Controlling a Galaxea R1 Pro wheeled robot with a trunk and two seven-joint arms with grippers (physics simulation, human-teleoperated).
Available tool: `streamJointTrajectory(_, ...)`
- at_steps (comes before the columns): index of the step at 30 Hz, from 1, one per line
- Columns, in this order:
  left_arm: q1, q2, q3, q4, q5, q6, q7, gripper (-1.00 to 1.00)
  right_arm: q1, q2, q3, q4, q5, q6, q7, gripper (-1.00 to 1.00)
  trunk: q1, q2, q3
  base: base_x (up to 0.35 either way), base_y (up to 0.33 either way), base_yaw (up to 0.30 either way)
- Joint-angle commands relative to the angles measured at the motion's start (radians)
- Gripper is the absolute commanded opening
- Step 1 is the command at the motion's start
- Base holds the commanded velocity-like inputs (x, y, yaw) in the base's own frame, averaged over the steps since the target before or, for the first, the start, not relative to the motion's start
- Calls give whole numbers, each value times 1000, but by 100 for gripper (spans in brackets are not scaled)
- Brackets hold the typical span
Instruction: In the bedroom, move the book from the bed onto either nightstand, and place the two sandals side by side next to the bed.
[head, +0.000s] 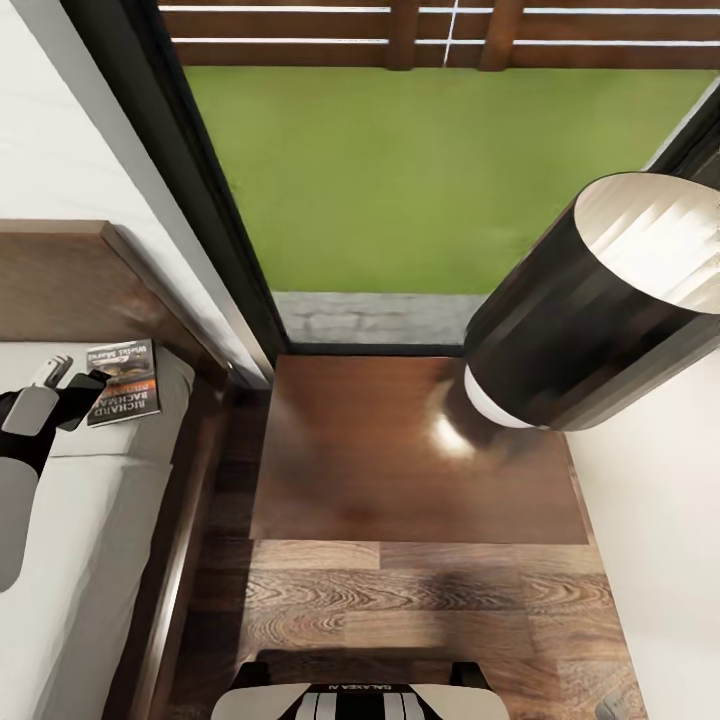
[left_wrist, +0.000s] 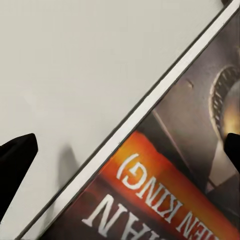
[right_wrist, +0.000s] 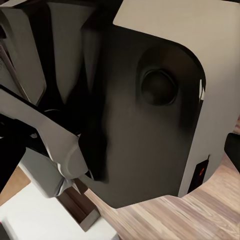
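The book (head: 124, 382) lies flat on the off-white mattress (head: 90, 540) of the bed, close to the dark brown headboard (head: 70, 280). Its grey cover, orange band and white lettering (left_wrist: 170, 170) show close up in the left wrist view. My left gripper (head: 75, 383) hovers at the book's near edge, open, with one black fingertip (left_wrist: 15, 165) over the mattress and the other (left_wrist: 233, 150) over the cover. The dark brown nightstand (head: 400, 470) stands right of the bed with a glossy top. My right gripper (right_wrist: 120, 160) is open and faces my own body. The sandals are out of view.
A large black-shaded lamp (head: 590, 310) stands on the nightstand's right rear part. The bed's wooden side rail (head: 190, 480) runs between mattress and nightstand. Behind is the black-framed window (head: 230, 250) onto grass. Wood-plank floor (head: 420, 600) lies before the nightstand.
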Motion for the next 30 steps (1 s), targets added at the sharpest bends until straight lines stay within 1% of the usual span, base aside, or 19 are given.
streamJointTrajectory(1,0,-1,3,44,23,7,10,100,0,0,-8,-1,7,9,5,100,0,0,-1,0,0,-26)
streamJointTrajectory(27,0,-1,3,46,24,7,10,100,0,0,-8,-1,7,9,5,100,0,0,-1,0,0,-2)
streamJointTrajectory(28,0,-1,3,46,24,7,10,100,0,0,-9,-1,7,9,5,100,-4,7,3,0,0,0)
streamJointTrajectory(30,0,-1,3,49,24,7,10,100,0,0,-9,-1,7,9,5,100,-4,7,3,0,0,0)
